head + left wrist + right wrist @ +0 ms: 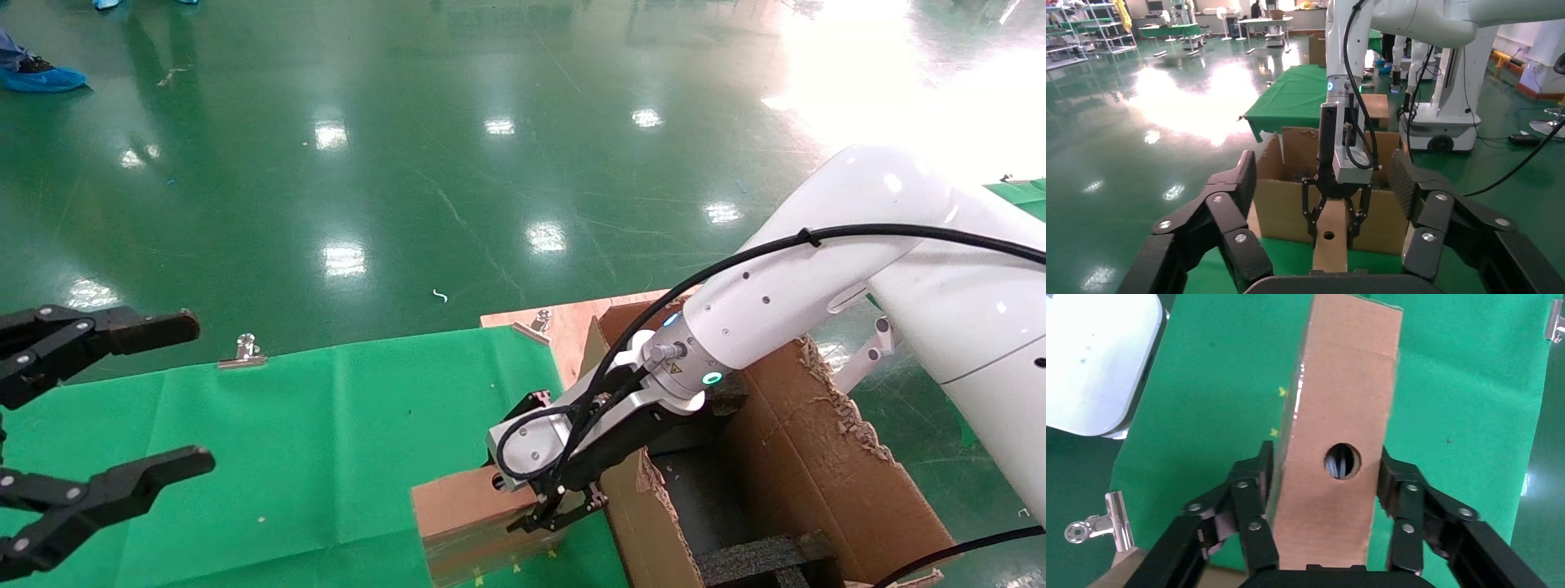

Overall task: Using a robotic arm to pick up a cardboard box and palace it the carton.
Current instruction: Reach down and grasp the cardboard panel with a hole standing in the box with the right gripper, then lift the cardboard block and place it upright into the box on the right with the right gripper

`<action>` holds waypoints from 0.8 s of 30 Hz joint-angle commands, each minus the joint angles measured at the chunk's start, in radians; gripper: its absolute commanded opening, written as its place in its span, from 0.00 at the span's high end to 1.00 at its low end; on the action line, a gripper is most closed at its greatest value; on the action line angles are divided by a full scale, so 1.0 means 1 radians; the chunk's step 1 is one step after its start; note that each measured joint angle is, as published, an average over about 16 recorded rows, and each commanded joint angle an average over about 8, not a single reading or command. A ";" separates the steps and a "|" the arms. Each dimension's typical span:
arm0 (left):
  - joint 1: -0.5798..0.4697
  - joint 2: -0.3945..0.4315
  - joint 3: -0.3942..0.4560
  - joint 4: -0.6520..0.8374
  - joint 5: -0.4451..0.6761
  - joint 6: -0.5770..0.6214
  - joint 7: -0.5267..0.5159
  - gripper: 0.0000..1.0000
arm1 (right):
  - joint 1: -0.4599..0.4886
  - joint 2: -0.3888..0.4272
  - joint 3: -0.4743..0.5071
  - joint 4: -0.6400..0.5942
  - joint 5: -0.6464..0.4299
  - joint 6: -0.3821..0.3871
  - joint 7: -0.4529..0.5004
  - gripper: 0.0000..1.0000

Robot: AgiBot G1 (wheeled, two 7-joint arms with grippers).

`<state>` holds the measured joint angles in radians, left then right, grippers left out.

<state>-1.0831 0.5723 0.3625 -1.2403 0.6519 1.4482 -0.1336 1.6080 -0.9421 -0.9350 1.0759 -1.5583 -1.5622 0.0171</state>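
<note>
One carton [809, 465], open top, sits just right of the green table [327, 441]. One box [470, 514] stands on the cloth touching the carton wall, long axis running away from the right gripper [556, 510], which is closing on its holed end. Left gripper [106, 408] parked well apart, jaws wide.

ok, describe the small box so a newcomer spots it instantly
Start at the green cloth and go to its edge beside the big torn-flap carton. There the right hand straddles the small cardboard box. Unlike the carton, it is flat, intact and has a round hole in one narrow face.
</note>
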 commanded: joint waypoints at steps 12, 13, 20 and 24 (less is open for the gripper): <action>0.000 0.000 0.000 0.000 0.000 0.000 0.000 0.00 | 0.002 0.003 0.000 -0.002 0.006 0.000 0.000 1.00; 0.000 0.000 0.000 0.000 0.000 0.000 0.000 0.00 | 0.005 0.005 0.000 -0.004 0.009 -0.001 0.000 1.00; 0.000 0.000 0.000 0.000 0.000 0.000 0.000 0.00 | 0.081 0.020 -0.007 -0.037 0.050 -0.015 0.000 1.00; 0.000 0.000 0.000 0.000 0.000 0.000 0.000 0.00 | 0.172 0.025 -0.025 -0.068 0.084 -0.025 -0.007 1.00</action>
<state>-1.0832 0.5723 0.3626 -1.2403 0.6519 1.4481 -0.1336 1.7901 -0.9190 -0.9699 1.0032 -1.4733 -1.5848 0.0047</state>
